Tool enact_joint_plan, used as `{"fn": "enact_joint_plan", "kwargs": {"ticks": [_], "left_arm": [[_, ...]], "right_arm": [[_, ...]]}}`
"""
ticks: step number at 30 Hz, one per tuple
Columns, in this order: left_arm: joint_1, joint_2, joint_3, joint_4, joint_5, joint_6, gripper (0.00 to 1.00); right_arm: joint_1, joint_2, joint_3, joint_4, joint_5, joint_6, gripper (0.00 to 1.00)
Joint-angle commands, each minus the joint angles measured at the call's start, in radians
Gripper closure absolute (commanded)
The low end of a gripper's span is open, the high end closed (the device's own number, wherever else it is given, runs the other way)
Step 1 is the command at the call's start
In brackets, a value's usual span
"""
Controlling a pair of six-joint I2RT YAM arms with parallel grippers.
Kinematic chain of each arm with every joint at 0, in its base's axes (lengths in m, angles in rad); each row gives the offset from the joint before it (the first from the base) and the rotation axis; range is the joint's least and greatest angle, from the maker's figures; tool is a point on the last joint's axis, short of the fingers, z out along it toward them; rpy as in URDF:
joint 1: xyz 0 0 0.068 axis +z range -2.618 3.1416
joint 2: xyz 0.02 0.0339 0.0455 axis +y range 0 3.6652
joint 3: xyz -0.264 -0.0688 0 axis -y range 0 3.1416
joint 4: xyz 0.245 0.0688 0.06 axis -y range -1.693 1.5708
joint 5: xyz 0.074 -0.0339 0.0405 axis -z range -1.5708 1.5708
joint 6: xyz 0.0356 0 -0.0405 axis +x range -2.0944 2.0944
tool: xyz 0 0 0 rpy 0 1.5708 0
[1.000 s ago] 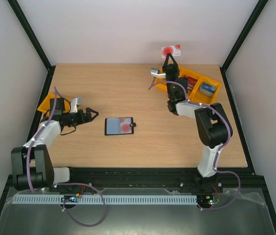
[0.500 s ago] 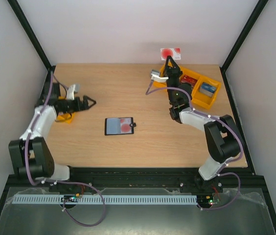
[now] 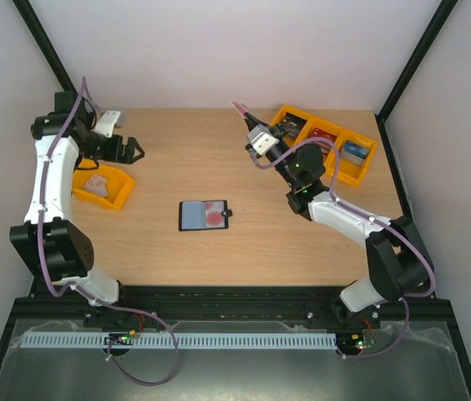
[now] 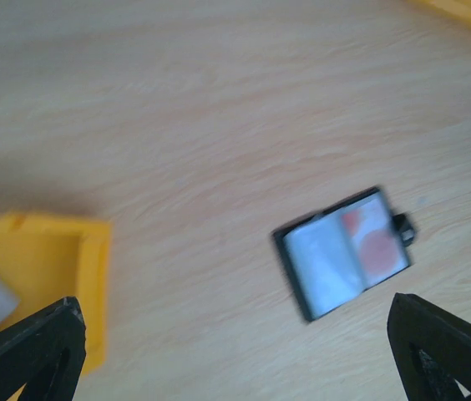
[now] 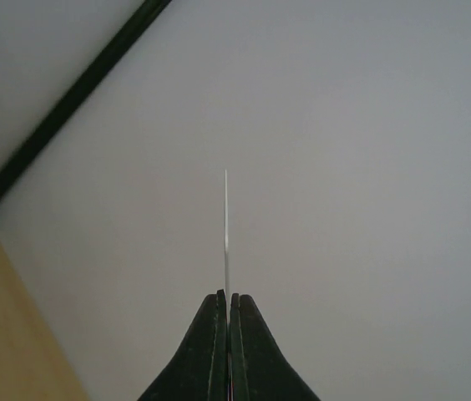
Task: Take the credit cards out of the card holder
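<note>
Since the thin pale red-blotched credit card looks light, stiff, slick, your right end effector clamps its edge upper centre; another lies in the black folding card holder mid-frame; left end effector gapes.

1. A light wooden table is seen, with three things carried on its top.
2. The black card holder is laid open and flat near the middle.
3. A yellow tray is set by the left edge.
4. A divided yellow tray is placed at the far right, well apart.
</note>
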Motion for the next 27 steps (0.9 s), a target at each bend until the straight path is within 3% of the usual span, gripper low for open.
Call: {"fn": "enact_joint_plan", "kwargs": {"ticks": [1, 4, 9, 12, 17, 27], "left_arm": [[0.068, -0.006, 0.005, -0.185, -0.257, 0.045, 0.01], [0.137, -0.040, -0.037, -0.169, -0.311, 0.048, 0.01], [0.317, -0.002, -0.042, -0.106, -0.534, 0.019, 0.01], [0.331, 0.061, -0.046, 0.026, -0.705, 0.043, 0.01], [0.332, 0.159, -0.087, 0.179, -0.727, 0.189, 0.01], [0.306, 0.333, -0.075, 0.306, -0.648, 0.261, 0.01]], "right_arm": [[-0.003, -0.038, -0.073, 0.112, -0.091, 0.327, 0.98], [-0.028, -0.063, -0.097, 0.115, -0.171, 0.374, 0.98], [-0.073, -0.112, -0.185, 0.200, -0.217, 0.469, 0.98], [-0.073, -0.106, -0.203, 0.182, -0.283, 0.472, 0.98], [-0.073, -0.121, -0.184, 0.088, -0.273, 0.442, 0.98], [-0.073, -0.103, -0.143, -0.071, -0.300, 0.356, 0.99]]}}
